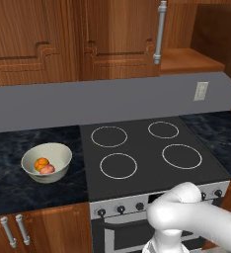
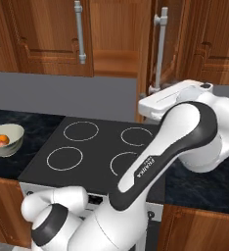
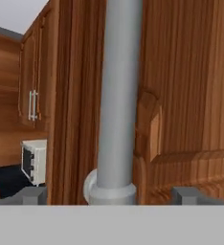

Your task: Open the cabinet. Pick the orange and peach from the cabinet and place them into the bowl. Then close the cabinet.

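The cabinet [image 2: 114, 54] stands with its right door [image 3: 190, 95] swung out, and a bare wooden shelf [image 1: 191, 60] shows inside. My gripper [image 3: 111, 195] is open at the lower end of that door's silver bar handle [image 3: 118, 95]. The bar rises between the two fingertips [image 3: 35, 195] with a gap on each side. From the right base, the hand [image 2: 158, 100] sits just under the handle [image 2: 160, 46]. The cream bowl [image 1: 58, 153] rests on the dark counter left of the stove and holds the orange [image 1: 41, 163] and the peach [image 1: 47, 169].
A black four-ring stove [image 1: 147, 148] fills the middle, with its knobs along the front. The left cabinet door [image 2: 48, 34] with its own bar handle [image 2: 79, 32] looks shut. A wall socket [image 1: 201, 91] sits on the grey backsplash. A white microwave [image 3: 33, 160] stands far off.
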Tool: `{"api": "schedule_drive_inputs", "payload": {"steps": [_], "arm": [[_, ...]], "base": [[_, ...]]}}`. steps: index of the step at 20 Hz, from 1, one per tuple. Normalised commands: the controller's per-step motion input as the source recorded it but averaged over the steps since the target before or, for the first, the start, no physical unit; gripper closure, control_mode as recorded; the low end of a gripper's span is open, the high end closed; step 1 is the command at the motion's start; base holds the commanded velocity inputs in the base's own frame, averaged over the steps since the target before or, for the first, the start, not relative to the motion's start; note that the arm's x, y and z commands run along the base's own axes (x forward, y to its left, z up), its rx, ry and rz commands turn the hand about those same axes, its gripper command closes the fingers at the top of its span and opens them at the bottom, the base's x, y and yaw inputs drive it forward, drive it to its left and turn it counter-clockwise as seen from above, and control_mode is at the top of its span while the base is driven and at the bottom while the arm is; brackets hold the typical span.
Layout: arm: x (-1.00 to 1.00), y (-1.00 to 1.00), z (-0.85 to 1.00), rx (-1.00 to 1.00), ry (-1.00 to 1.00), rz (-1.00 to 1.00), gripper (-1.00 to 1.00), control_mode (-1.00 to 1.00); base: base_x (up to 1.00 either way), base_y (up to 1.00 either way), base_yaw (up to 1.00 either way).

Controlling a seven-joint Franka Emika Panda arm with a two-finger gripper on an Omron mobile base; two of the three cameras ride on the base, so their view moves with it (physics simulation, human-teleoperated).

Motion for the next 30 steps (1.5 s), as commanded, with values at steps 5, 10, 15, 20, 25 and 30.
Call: {"api": "schedule_drive_inputs", "payload": {"steps": [5,10,15,20,25,30], "arm": [[1.00,0.75,-0.05,0.00,0.05,-0.06,-1.00,-1.00],[1.00,1.00,-0.06,0.00,0.04,-0.19,-1.00,-1.00],[1.00,1.00,-0.08,0.00,0.01,-0.28,-1.00,-1.00],[1.00,0.91,-0.02,0.00,0.00,-0.36,-1.00,-1.00],[1.00,0.67,-0.01,0.00,0.00,-0.46,-1.00,-1.00],[1.00,0.50,-0.06,0.09,0.00,-0.43,-1.00,-1.00]], "base": [[0.00,0.00,0.00],[0.00,0.00,0.00],[0.00,0.00,0.00],[0.00,0.00,0.00],[0.00,0.00,0.00],[0.00,0.00,0.00]]}}
